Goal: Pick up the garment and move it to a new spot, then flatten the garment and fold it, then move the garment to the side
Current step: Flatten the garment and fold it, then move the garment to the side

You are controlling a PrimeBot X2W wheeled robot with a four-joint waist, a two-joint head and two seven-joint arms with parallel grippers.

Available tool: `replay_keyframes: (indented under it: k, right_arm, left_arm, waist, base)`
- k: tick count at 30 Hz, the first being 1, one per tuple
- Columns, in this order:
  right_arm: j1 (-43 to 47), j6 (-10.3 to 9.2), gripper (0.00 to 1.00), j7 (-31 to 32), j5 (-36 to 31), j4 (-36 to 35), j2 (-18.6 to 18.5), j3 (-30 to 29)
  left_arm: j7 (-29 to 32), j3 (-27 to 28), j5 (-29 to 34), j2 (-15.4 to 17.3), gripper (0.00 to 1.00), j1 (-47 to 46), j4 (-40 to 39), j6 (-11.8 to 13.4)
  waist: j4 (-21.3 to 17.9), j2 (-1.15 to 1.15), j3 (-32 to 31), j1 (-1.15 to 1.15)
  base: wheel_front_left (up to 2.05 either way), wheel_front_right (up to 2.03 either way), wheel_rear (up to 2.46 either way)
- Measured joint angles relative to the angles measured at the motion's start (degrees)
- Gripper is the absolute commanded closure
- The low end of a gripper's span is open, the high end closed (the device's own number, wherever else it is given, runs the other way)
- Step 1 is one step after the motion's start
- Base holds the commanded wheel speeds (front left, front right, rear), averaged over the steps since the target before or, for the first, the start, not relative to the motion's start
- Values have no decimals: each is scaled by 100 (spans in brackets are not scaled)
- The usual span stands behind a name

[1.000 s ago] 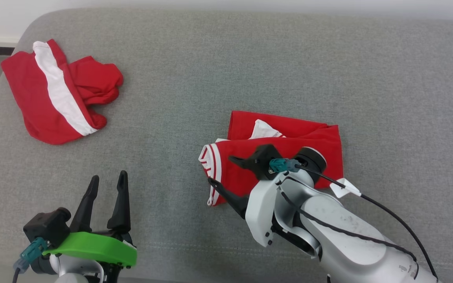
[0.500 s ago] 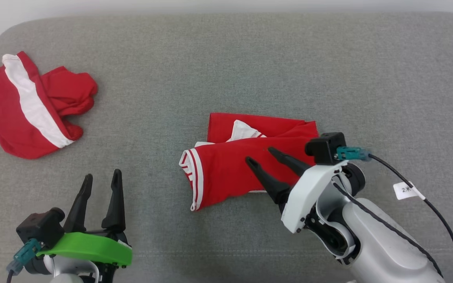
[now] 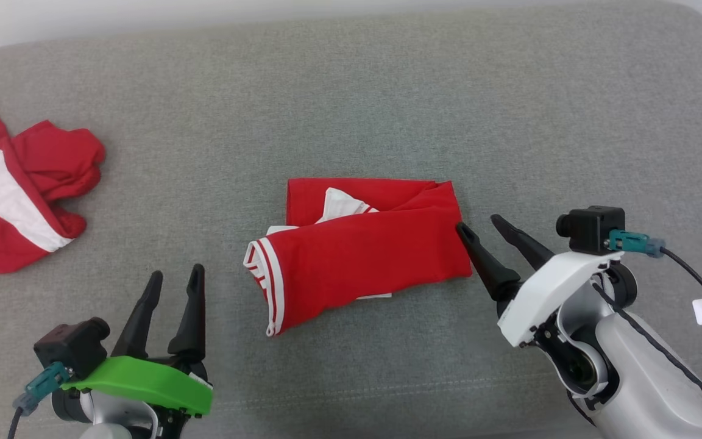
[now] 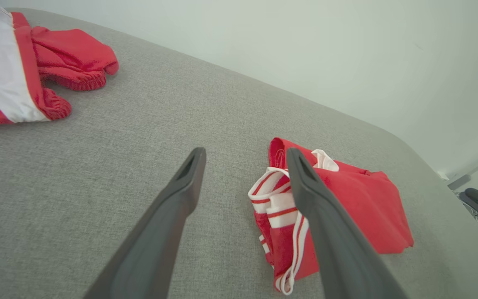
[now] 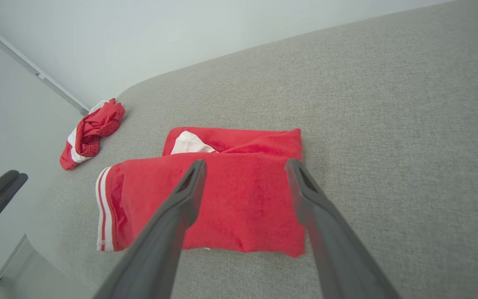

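Garment: you have the folded red garment (image 3: pixel 363 250), white stripes at its left end, lying mid-cushion.
Right gripper: your right gripper (image 3: pixel 478 222) has its jaws spread and empty, with the fingertips just beside the garment's right edge.
Left gripper: your left gripper (image 3: pixel 177 272) is likewise spread and holds nothing.
Other cloth: a crumpled red-and-white garment (image 3: pixel 16 189) lies well apart, far left.
Surface: grey upholstered cushion (image 3: pixel 387 91).

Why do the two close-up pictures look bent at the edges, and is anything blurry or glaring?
Head view: soft even light, faint shadows, folded garment sharp. Left wrist view: the wide lens curves the grey cushion edge; the near fingers loom large. Right wrist view: same bending, no glare.
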Motion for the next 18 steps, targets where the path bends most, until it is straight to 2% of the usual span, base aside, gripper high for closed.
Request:
replay_keyframes:
  k: [2,9,15,18]
  right_arm:
    - [76,0,0,-38,67,-12,-26,-49]
    - [201,3,0,-210,88,-79,-137,-78]
    - [337,24,0,-301,493,-88,53,-258]
    - [335,127,0,-296,611,-2,54,-298]
  left_arm:
    - [116,-66,-30,16,0,-3,-2,-66]
    - [512,-200,75,410,0,-126,1,-188]
    - [631,-298,74,388,0,-344,-80,-192]
    - [704,-375,74,369,0,-375,-100,-215]
  waist:
    - [-76,0,13,0]
    - [-461,0,85,0]
    - [-632,0,171,0]
    - [-649,0,259,0]
  base:
    - [0,0,0]
    - [0,0,0]
    - [0,0,0]
    - [0,0,0]
